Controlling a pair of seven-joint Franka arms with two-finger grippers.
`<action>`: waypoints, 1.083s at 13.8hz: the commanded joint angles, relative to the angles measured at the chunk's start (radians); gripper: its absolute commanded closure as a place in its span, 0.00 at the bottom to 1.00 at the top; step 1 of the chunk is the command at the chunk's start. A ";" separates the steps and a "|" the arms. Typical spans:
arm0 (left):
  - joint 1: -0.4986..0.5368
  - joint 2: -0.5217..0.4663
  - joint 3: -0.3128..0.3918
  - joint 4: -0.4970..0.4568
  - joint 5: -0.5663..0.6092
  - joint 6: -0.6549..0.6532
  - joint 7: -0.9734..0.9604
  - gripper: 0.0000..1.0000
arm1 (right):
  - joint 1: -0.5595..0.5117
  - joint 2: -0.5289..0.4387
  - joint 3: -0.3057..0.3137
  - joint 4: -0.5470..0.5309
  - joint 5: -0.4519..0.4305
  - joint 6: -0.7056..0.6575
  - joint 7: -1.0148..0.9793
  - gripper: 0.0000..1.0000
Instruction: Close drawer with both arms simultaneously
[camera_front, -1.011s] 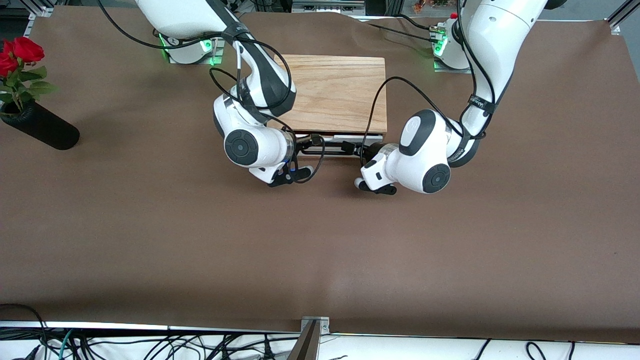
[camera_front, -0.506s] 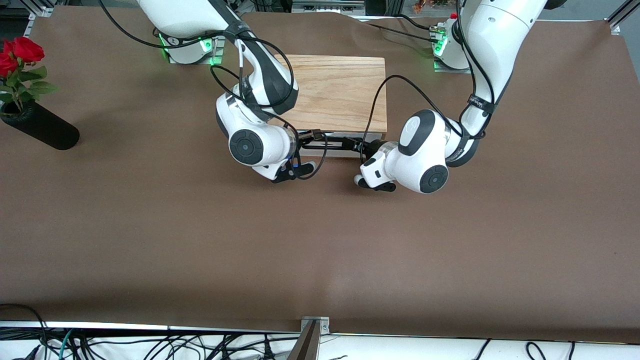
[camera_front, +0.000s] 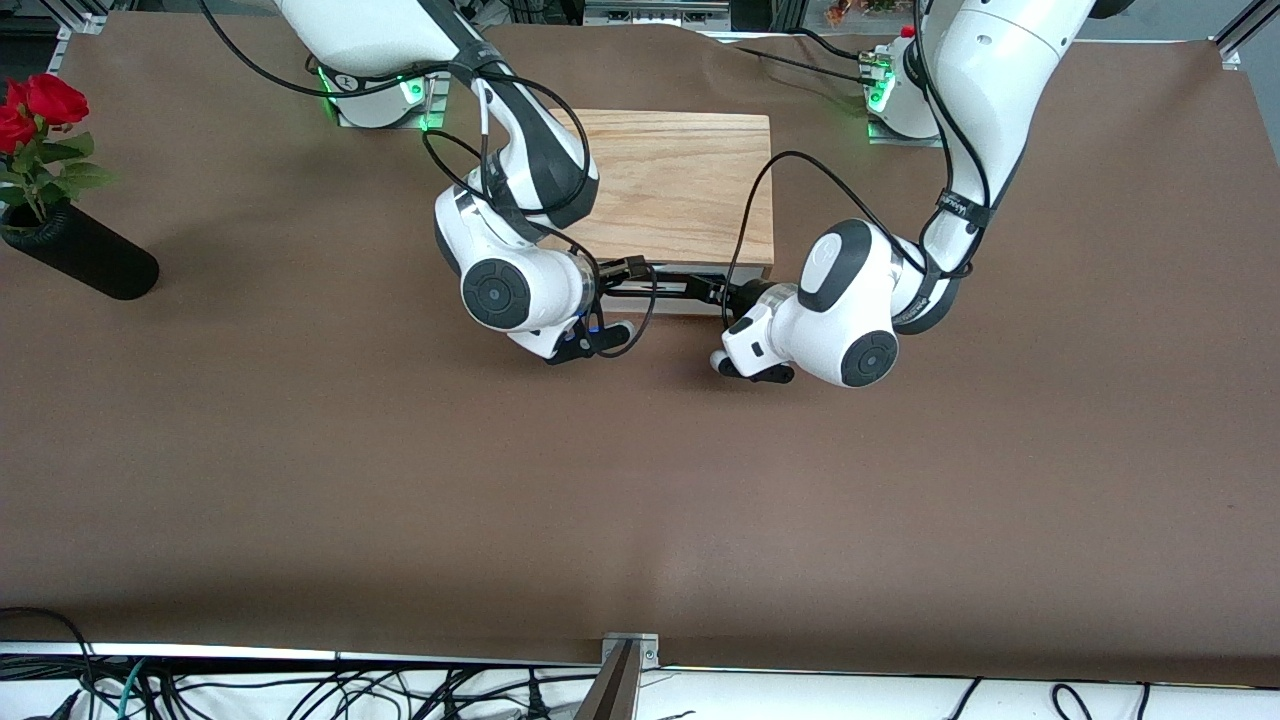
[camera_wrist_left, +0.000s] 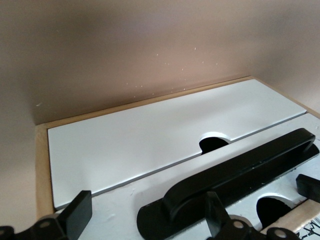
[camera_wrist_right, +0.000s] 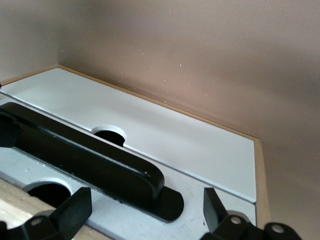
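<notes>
The light-wood box (camera_front: 680, 185) stands mid-table near the arms' bases. The drawer's white front panel (camera_front: 690, 303) shows as a thin strip at the box's front edge, with the black handle (camera_front: 668, 290) on it. My right gripper (camera_front: 622, 275) is at the handle's end toward the right arm. In the right wrist view it (camera_wrist_right: 146, 197) is open, straddling that handle end (camera_wrist_right: 85, 150). My left gripper (camera_front: 712, 293) is at the other end. In the left wrist view it (camera_wrist_left: 147, 202) is open, straddling the handle (camera_wrist_left: 240, 175) against the panel (camera_wrist_left: 115, 210).
A black vase (camera_front: 85, 255) with red roses (camera_front: 40, 105) lies at the right arm's end of the table. Brown table cover (camera_front: 640, 480) stretches between the drawer and the front camera. Cables loop from both wrists over the box's front corners.
Both grippers have moved slightly toward the box. The white strip of drawer front showing in front of the box is about as wide as before.
</notes>
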 joint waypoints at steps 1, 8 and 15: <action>0.009 -0.043 0.005 0.050 0.096 -0.035 -0.007 0.00 | -0.002 -0.006 0.024 -0.009 0.012 -0.038 0.006 0.00; 0.084 -0.151 0.011 0.152 0.270 -0.168 -0.001 0.00 | -0.025 0.016 -0.013 0.110 -0.005 0.013 -0.091 0.00; 0.085 -0.266 0.015 0.310 0.523 -0.395 -0.007 0.00 | -0.024 0.005 -0.161 0.204 -0.077 0.013 -0.171 0.00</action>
